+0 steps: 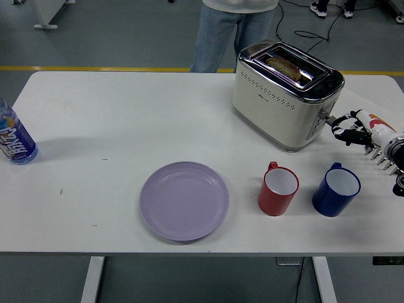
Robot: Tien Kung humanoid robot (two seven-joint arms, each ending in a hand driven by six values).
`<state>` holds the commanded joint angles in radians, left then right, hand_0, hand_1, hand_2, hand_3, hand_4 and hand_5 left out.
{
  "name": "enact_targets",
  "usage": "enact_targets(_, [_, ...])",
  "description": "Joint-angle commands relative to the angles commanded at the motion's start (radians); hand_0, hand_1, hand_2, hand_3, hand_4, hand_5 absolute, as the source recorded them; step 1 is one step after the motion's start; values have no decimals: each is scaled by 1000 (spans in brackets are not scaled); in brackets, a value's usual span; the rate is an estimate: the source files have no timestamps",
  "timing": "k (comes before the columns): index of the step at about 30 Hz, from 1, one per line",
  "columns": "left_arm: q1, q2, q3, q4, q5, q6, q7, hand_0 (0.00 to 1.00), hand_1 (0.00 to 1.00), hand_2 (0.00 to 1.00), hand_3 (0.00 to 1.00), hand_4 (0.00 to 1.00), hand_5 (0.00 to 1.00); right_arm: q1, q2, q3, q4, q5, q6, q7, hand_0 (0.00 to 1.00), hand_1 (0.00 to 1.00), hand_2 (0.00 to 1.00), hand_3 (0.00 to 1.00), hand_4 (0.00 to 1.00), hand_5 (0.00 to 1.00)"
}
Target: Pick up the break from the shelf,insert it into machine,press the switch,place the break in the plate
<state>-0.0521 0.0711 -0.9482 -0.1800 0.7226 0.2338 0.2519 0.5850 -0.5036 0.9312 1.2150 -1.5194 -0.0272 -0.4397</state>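
At the far left edge of the white counter [126, 113] stands a plastic bottle [14, 139] with a blue label, partly cut off by the frame. A wide bare stretch of counter lies to its right. Near the front edge, about mid-width, sits a round lavender plate [184, 200] with nothing on it. Behind the counter, at the top, a person in blue jeans [227, 31] stands on the grey floor, just left of the machine.

Right of the plate, well apart from it, a red mug [278, 189] stands upright with its handle toward the back. Beside it stands a dark blue mug [336, 189], also upright and white inside; the two are near each other but not touching.

Behind the mugs, toward the back right of the counter, sits the cream and chrome toaster [284, 95], set at an angle. The slice of bread [284, 65] sits low in the toaster's slot, only its top crust level with the chrome rim.

At the right edge, the right robot hand [349, 126] reaches in from the side with its black fingers [341, 124] curled toward the end face of the toaster, fingertips at the controls there. It holds nothing. A fingertip presses the lever down. A pale rack-like piece [382, 158] lies under the wrist near the counter's right edge.
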Motion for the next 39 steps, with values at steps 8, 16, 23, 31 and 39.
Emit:
enact_targets(8, [2, -1, -4, 0, 5, -2, 2, 654, 538, 539, 573, 396, 834, -3, 9, -9, -29, 6, -2, 3, 2, 2, 231, 695, 548, 592])
enact_targets(16, [7, -1, -7, 0, 12, -4, 3, 654, 538, 541, 573, 397, 835, -7, -3, 25, -8, -11, -3, -3, 2, 2, 231, 695, 548, 590])
enact_targets(23, [8, 1, -5, 0, 12, -5, 3, 654, 539, 541, 573, 397, 835, -13, -29, 55, 2, -21, 9, -23, 2, 2, 230, 694, 549, 589])
enact_targets(31, [6, 2, -6, 0, 10, -6, 4, 654, 540, 542, 573, 398, 835, -29, -66, 146, 59, -101, -16, -82, 2, 2, 250, 699, 565, 592])
enact_targets(39, [4, 2, -7, 0, 12, -7, 7, 654, 540, 542, 574, 400, 839, 17, -86, 200, 129, -150, -63, -55, 157, 82, 367, 765, 585, 585])
